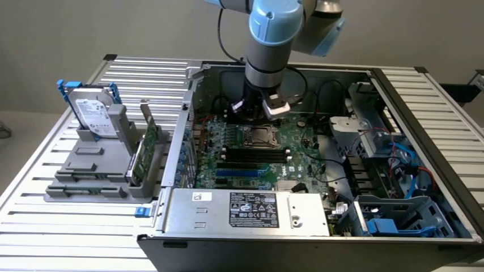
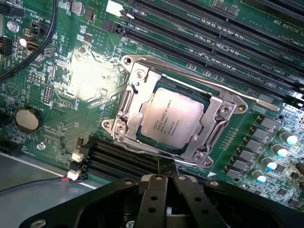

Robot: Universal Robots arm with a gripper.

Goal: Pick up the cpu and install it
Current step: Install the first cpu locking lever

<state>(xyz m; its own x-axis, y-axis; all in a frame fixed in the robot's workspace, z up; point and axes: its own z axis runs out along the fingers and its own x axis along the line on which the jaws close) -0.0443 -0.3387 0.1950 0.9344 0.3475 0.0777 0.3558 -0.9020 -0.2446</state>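
Silver cpu [image 2: 172, 118] seated in socket frame [image 2: 137, 85]; closed end effector [image 2: 166, 178] beside.

Little fully legible beyond the DELL logo on the motherboard. The cpu [image 2: 172, 118], just ahead of the claw [image 2: 167, 176], carried faint engraved lines, unreadable. The power supply [image 1: 250, 212] label was too small to read.

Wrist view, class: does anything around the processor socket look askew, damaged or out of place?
Nothing stands out. The flat silver square cpu lies level inside the metal socket frame, its edges parallel to the frame. The shut black end effector sits just beside the socket, holding nothing.
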